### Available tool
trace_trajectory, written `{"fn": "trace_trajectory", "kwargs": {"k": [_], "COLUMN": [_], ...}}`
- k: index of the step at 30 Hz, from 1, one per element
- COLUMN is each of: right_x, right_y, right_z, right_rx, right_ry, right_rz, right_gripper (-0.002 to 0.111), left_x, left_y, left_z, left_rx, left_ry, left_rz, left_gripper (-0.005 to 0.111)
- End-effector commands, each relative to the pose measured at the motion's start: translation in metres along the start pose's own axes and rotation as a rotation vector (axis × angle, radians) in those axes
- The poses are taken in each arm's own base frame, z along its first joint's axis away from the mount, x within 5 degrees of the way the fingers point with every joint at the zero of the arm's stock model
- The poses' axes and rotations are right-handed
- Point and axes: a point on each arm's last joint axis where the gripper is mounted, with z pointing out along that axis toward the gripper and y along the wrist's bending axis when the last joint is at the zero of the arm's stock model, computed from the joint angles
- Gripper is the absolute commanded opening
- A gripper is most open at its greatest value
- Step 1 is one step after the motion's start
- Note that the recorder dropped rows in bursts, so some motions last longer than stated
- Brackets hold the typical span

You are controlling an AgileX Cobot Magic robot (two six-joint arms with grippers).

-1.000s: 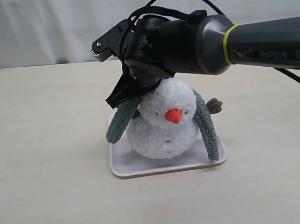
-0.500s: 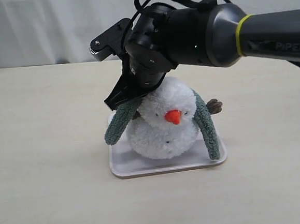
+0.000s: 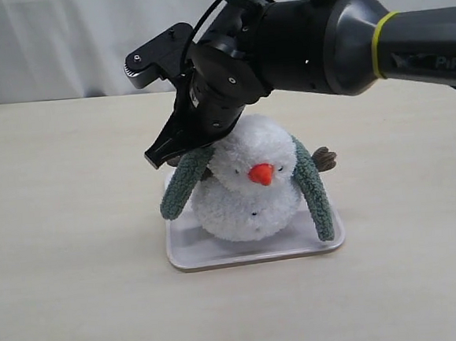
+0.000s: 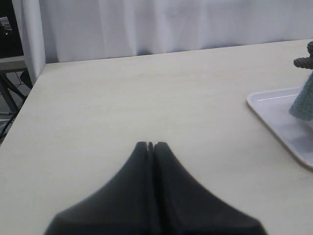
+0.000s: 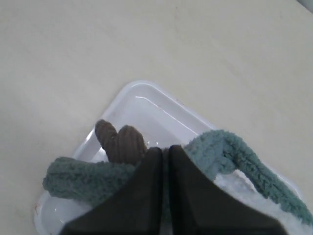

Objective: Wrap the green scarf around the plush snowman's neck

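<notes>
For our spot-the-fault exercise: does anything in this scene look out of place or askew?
Yes. The green scarf only hangs over the plush snowman: its two ends dangle apart down either side, uncrossed in front, so the throat is bare.

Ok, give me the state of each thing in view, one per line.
tray: flat on the table.
plush snowman: upright on the tray.
green scarf: draped over the snowman, one end hanging down each side, uncrossed in front.
left gripper: shut, empty.
right gripper: shut, at the scarf beside the snowman's head.

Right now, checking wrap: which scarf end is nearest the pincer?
The green scarf end at the exterior view's left, beneath the right pincer; the other hangs apart.
</notes>
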Motion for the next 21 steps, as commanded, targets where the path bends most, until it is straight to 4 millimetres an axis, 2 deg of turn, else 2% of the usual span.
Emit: {"fn": "trace_trajectory", "kwargs": {"k": [1,21], "right_x": [-0.006,0.011], "right_y": [0.001,0.003], "right_z": [-0.002,0.003], "right_rx": [-0.015,-0.025], "right_ry": [-0.053,0.079], "right_rz": [0.0,0.036], "right_gripper": [0.004,0.004], "left_x": [0.0,0.0], "left_y": [0.0,0.0], "left_z": [0.0,0.0], "left_rx": [-0.002,-0.002], "left_ry": [-0.007,-0.007], "left_rz": [-0.003,-0.003], "left_gripper": [0.0,0.0]}}
